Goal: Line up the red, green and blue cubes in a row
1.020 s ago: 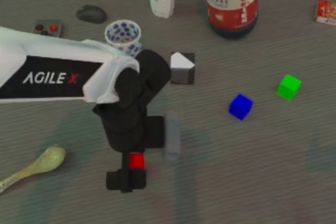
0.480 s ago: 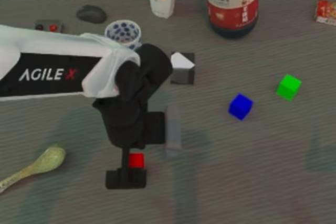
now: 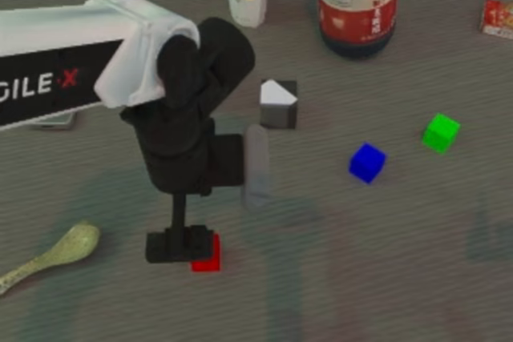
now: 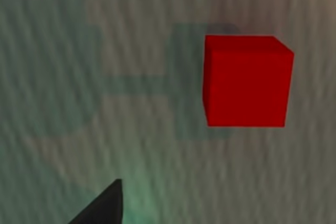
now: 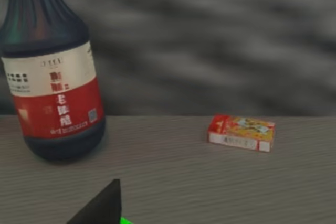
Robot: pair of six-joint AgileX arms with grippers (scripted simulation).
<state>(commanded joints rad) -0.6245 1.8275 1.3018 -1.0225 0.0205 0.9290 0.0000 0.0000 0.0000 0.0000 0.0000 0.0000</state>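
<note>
The row is barely begun. The red cube (image 3: 208,255) sits alone on the surface (image 3: 385,262) toward the near left, and the left end effector (image 3: 178,246) hangs just above and to its left, overlapping its edge in the top view. In the left wrist view the red cube (image 4: 247,81) rests flat on the surface with nothing around it; only one dark fingertip (image 4: 102,205) shows at the frame's edge, well clear of the cube. So the cube looks released, though whether the fingers stand apart or together cannot be told from these views.

The blue cube (image 3: 367,162) lies right of centre, and the green cube (image 3: 441,132) is farther right and slightly farther away. These two are near each other but well apart from the red one, so both appear left to be brought into line. The right arm is out of the top view; its wrist camera looks across at a dark sauce bottle (image 5: 52,77) and a small red packet (image 5: 241,132), so it is judged parked.

All three cubes are small, plain and glossy, of equal size, with sharp edges; the red face reads evenly bright, and each sits squarely on the surface.
</note>
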